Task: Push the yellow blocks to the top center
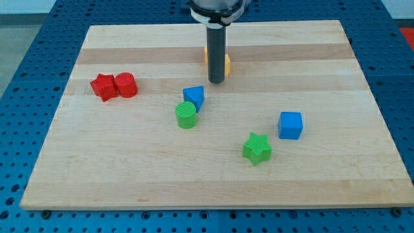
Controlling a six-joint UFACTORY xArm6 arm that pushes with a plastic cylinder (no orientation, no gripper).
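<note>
A yellow block (226,63) sits near the view's top centre, mostly hidden behind my rod, so its shape and whether it is one block or two cannot be told. My tip (216,81) rests on the board just below the yellow, touching or nearly touching it. A blue block (194,97) lies just below and left of the tip.
A red star (103,87) and a red cylinder (126,85) touch each other at the view's left. A green cylinder (186,115) sits against the blue block. A blue cube (290,125) and a green star (257,148) lie at the lower right. The wooden board (336,188) ends on all sides.
</note>
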